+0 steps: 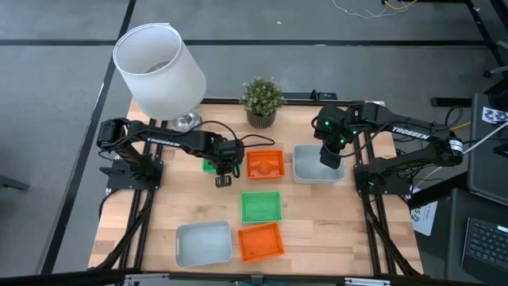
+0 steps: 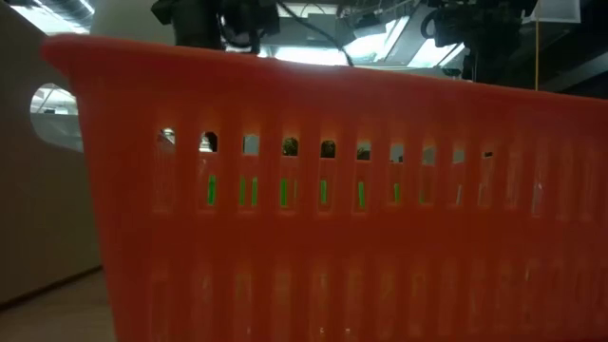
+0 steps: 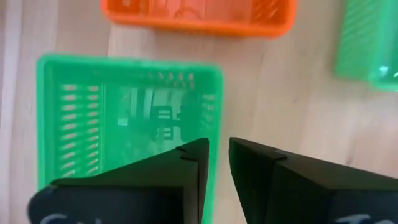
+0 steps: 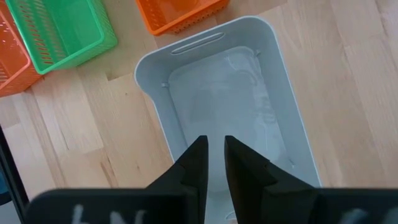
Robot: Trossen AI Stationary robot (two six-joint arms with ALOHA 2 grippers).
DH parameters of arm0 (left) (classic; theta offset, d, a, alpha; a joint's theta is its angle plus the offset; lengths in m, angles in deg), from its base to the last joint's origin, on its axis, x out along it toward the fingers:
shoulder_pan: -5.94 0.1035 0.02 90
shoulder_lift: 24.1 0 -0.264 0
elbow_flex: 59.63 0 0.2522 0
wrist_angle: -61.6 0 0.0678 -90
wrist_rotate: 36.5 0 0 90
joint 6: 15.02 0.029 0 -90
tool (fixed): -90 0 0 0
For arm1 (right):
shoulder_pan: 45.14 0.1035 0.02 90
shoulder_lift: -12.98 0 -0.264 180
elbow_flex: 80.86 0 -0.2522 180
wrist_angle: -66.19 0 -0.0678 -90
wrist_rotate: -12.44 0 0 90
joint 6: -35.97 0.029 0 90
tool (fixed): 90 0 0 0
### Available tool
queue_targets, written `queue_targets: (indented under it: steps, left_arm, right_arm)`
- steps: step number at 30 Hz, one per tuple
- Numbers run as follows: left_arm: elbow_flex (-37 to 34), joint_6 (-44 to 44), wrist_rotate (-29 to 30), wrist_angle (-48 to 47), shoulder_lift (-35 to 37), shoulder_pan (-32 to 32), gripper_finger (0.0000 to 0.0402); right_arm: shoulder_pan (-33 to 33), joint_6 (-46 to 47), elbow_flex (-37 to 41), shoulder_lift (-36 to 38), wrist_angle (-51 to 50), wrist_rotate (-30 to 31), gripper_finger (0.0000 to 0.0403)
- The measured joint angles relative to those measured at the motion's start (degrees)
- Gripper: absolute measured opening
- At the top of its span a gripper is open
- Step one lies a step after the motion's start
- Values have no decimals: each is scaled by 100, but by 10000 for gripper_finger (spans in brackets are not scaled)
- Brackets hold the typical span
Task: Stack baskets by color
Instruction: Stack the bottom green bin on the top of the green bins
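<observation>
Wooden table (image 1: 317, 230), white "TROSSEN" lettering on both dark arms, orange basket (image 1: 264, 164) between

Two black arms, white TROSSEN lettering, green lights

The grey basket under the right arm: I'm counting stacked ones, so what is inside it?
The grey basket looks empty, bare floor showing. The right gripper hovers over its rim, its dark fingers hiding the near end. Nested baskets cannot be ruled out.

Baskets lying upright around the centre green basket (image 1: 261, 206)

Orange baskets (image 1: 265, 164) (image 1: 260, 241) are sitting behind and before it; grey ones (image 1: 319, 164) (image 1: 203, 243) diagonally off; another green one (image 3: 127, 124) left-rear.
</observation>
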Motion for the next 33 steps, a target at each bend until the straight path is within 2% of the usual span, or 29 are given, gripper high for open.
queue_targets:
  steps: [5, 9, 12, 15, 18, 21, 24, 33]
  left_arm:
    - [602, -306, -82, -381, 0, -310, 56]
    - [1069, -748, -164, -1186, 4, -692, 56]
    - [1241, -1153, -287, -1626, 11, -976, 57]
    - [1249, -1584, -300, -1550, 11, -1260, 57]
    - [1218, -1820, -207, -1043, 8, -1520, 57]
    - [1103, -1789, 55, 142, -123, -1677, 57]
    - [1093, -1503, -6, 1039, -362, -1684, 59]
    - [1069, -1183, 224, 1297, -1289, -1375, 86]
  right_arm:
    - [0, 0, 0, 0, -2, 0, 53]
    - [0, 15, 0, 0, -4, 0, 53]
    - [-1, 135, 0, 0, -3, 0, 53]
    - [-1, 173, 0, 0, -2, 0, 53]
    - [-2, 232, 0, 0, -2, -2, 53]
    - [-1, 317, 0, 0, 1, 0, 53]
    - [-1, 317, 0, 0, 4, -1, 53]
    - [0, 297, -9, 0, -20, -2, 53]
